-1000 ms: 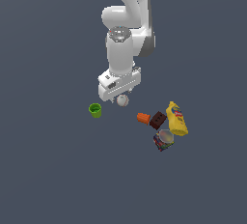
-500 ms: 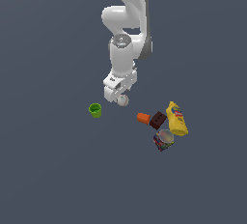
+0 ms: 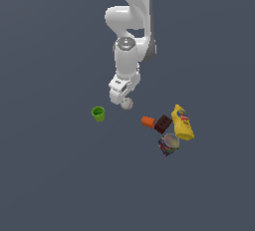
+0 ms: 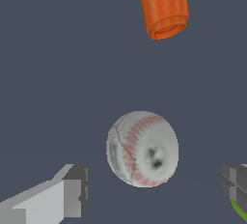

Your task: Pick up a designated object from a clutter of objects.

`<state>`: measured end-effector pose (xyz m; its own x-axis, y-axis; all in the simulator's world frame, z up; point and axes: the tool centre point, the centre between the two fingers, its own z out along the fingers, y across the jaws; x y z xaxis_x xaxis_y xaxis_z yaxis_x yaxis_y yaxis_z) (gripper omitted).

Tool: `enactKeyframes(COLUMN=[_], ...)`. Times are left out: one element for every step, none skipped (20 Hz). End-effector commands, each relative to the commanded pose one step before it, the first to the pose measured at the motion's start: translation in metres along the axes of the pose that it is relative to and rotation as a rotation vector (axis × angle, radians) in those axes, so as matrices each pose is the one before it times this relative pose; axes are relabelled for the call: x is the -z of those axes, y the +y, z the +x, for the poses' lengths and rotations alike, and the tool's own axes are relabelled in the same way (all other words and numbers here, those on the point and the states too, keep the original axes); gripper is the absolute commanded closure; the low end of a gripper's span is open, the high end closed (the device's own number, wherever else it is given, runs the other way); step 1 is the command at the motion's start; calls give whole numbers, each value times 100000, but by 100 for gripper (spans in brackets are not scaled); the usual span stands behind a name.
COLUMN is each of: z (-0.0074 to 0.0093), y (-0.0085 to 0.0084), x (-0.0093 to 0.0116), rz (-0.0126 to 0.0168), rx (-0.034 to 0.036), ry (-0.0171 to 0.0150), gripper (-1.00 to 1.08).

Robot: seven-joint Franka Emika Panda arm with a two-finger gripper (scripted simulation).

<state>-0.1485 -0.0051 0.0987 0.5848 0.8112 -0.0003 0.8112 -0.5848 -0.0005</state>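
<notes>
Baseball (image 3: 126, 104) lies on the dark floor between green cup (image 3: 98, 113) and orange piece (image 3: 148, 121), apart from both. Gripper (image 4: 144, 196) sits directly over it, jaws spread wide, one finger (image 4: 67, 191) on either side, neither touching the ball. Beyond the orange piece: dark brown block (image 3: 163, 123), yellow bottle (image 3: 183, 122), multicoloured container (image 3: 169, 144), clustered close together

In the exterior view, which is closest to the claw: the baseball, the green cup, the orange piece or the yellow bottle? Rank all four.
Measured from the gripper:
1. Baseball, right beneath the fingers.
2. Green cup, off to the exterior view's left.
3. Orange piece, toward the exterior view's right; close to the cup's rank.
4. Yellow bottle, farthest right, in the cluster.
</notes>
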Motion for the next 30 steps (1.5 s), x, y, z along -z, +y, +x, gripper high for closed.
enactKeyframes(z=[-70,39,-2,-6,-9,-11,3,-14,1,-15,0,-17,4,-18,5,-15,3,-10,8,-4,14,2,5,8,11,7,0,0,0,0], y=[-111,59,-1,-3,-5,-6,-18,-5,-16,-3,-13,-1,-17,0,-16,0,-11,1,-9,4,-4,9,11,14,16,10,0,0,0,0], x=[-89,47,-20,-61,-102,-142,-179,-220,-256,-296,-331,-370,-403,-434,-401,-364,-322,-284,-242,-205,-163,-126,-87,-47,-8,12,0,0,0,0], rz=[-57,48,0,0,0,0,-14,0,-9,0,-7,0,-9,0,-8,0,-5,0,-3,0,-1,0,0,0,0,0,0,0,0,0], rx=[735,-433,0,0,0,0,46,0,48,0,48,0,68,0,68,0,48,0,48,0,48,0,0,0,0,0,0,0,0,0], ry=[30,-30,0,0,0,0,-9,0,-2,0,0,0,3,0,4,0,4,0,6,0,10,0,0,0,0,0,0,0,0,0], gripper=[-92,-92,-92,-92,-92,-92,-92,-92,-92,-92,-92,-92,-92,-92,-92,-92,-92,-92,-92,-92,-92,-92,-92,-92,-92,-92,108,108,108,108])
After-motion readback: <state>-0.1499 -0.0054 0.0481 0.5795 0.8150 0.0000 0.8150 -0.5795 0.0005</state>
